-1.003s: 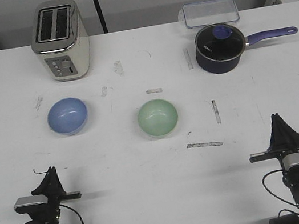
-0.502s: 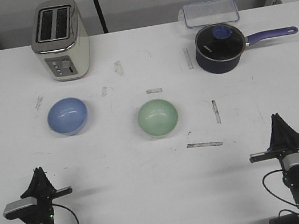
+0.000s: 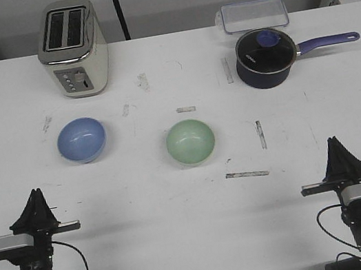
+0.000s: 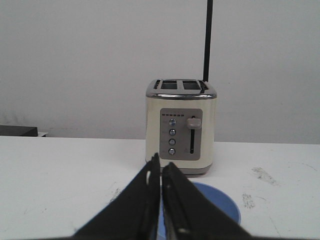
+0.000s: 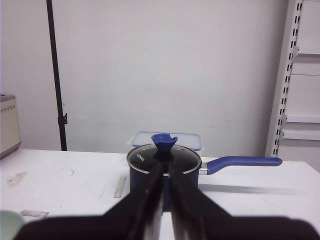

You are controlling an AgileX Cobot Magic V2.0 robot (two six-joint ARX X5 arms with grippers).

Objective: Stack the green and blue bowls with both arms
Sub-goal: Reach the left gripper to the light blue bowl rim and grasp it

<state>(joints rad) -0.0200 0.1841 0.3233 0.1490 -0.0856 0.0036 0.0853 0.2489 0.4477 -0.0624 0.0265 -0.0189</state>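
I have both claws pressed together and empty. The blue bowl point(image 3: 81, 140) sits ahead of my left claw point(image 3: 35, 197), the green bowl point(image 3: 191, 141) ahead and inward of my right claw point(image 3: 336, 142), each well apart on the table point(image 3: 181, 219). They look light, rigid and slick, so I'd pinch the rim.

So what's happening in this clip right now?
Nothing is being handled yet. The blue bowl and the green bowl sit apart on the white table, both upright and unstacked. The left gripper and the right gripper are at the near edge, jaws shut and holding nothing. The left one points toward the blue bowl and the toaster; the right one faces the lidded saucepan.
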